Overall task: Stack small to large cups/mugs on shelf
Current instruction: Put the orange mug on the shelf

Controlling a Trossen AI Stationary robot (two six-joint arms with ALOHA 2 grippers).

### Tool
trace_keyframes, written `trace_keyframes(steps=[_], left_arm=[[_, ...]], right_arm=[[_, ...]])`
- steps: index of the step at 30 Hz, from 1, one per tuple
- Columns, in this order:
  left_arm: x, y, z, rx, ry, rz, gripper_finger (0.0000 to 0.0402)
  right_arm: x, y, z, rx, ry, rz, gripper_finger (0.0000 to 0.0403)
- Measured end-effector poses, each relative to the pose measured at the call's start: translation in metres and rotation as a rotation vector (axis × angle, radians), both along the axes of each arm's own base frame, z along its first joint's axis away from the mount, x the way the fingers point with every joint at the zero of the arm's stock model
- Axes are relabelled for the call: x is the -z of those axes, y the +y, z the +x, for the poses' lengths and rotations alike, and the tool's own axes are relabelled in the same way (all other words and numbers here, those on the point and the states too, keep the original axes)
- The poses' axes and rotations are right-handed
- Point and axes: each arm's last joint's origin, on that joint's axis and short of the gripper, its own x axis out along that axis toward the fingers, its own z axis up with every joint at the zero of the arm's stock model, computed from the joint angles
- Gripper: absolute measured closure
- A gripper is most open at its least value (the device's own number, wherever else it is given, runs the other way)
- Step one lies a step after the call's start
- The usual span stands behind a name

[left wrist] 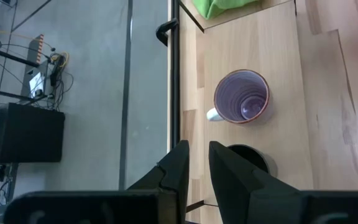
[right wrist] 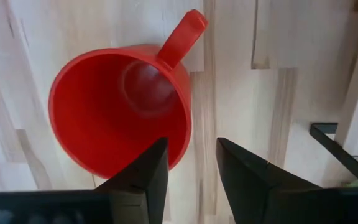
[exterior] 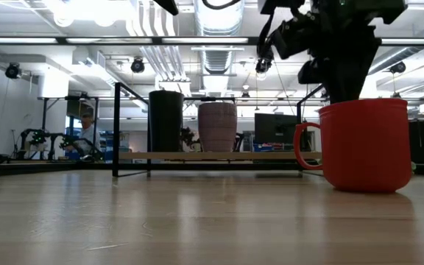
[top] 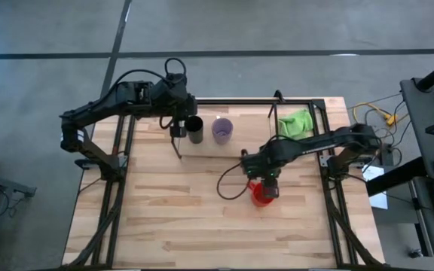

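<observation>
Item: red plastic mug with a loop handle, standing upright on the light wooden plank table, mouth up, long axis vertical. It sits on the bare tabletop in front of the shelf, well apart from it. In the low view the handle projects sideways toward the shelf side of the picture; in the right wrist view the handle points away from the fingers.

Item: right gripper, poised directly over the red mug's rim. Fingers parted, nothing between them; one finger lies over the rim's edge, the other over bare table just beside the mug.

Item: low shelf of thin black metal rods around a light wooden board, at the far side of the table. On its board stand two cups, upright and near each other without touching: a black cylindrical tumbler and a pale purple cup.

Item: left gripper, above the shelf just beside the black tumbler. Fingers spread slightly, holding nothing.

Item: bright green crumpled cloth, on the table just past the shelf end nearest the right arm.
</observation>
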Motion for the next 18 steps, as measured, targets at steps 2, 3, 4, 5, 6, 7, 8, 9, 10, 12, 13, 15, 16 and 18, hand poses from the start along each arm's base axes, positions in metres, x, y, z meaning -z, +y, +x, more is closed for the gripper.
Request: trace_keyframes(steps=[2, 3, 4, 5, 6, 7, 8, 9, 10, 12, 13, 15, 16, 18], left_arm=[[-0.0002, 0.0, -0.0001, 0.0, -0.001, 0.0, 0.0353], [-0.0002, 0.0, -0.0001, 0.0, -0.001, 0.0, 0.0353], [-0.0001, 0.0, -0.0001, 0.0, -0.001, 0.0, 0.0353], [-0.0001, 0.0, -0.0001, 0.0, 0.0, 0.0, 0.0353], [0.0, 0.0, -0.0001, 0.0, 0.0, 0.0, 0.0353], [0.0, 0.0, -0.0001, 0.0, 0.0, 0.0, 0.0353], [-0.0001, 0.0001, -0.0001, 0.0, 0.0, 0.0, 0.0353], [-0.0001, 0.0001, -0.0001, 0.0, -0.001, 0.0, 0.0353], [-0.0001, 0.0001, -0.0001, -0.001, -0.001, 0.0, 0.0353], [-0.0001, 0.0001, -0.0001, -0.001, -0.001, 0.0, 0.0353], [-0.0001, 0.0001, -0.0001, -0.001, -0.002, -0.001, 0.0353], [-0.0001, 0.0001, -0.0001, -0.002, -0.002, -0.002, 0.0353], [-0.0001, 0.0001, -0.0001, -0.003, -0.003, -0.002, 0.0353], [-0.0002, 0.0002, 0.0, -0.003, -0.005, -0.002, 0.0353]], right_arm=[[0.0026, 0.0002, 0.0014, 0.0, 0.007, 0.0, 0.0274], [0.0031, 0.0003, 0.0016, 0.0, 0.01, 0.003, 0.0275], [0.0033, 0.0004, 0.0018, 0.0, 0.01, 0.005, 0.0275], [0.0033, 0.0004, 0.0021, 0.001, 0.007, 0.005, 0.0275], [0.0021, 0.0004, 0.0016, 0.003, 0.002, 0.006, 0.0275], [0.0015, 0.0004, 0.0018, 0.004, -0.005, 0.007, 0.0275], [0.0005, 0.0005, 0.0026, 0.004, -0.021, 0.009, 0.0275], [-0.0008, 0.0006, 0.0029, 0.005, -0.035, 0.011, 0.0275], [-0.0014, 0.0006, 0.0029, 0.005, -0.04, 0.012, 0.0275], [-0.0015, 0.0006, 0.0029, 0.005, -0.041, 0.012, 0.0275], [-0.0008, 0.0006, 0.0029, 0.003, -0.042, 0.012, 0.0275], [0.0008, 0.0005, 0.0025, 0.002, -0.04, 0.012, 0.0275], [0.0016, 0.0006, 0.0029, 0.002, -0.044, 0.013, 0.0275], [0.0024, 0.0006, 0.0034, 0.001, -0.05, 0.013, 0.0275]])
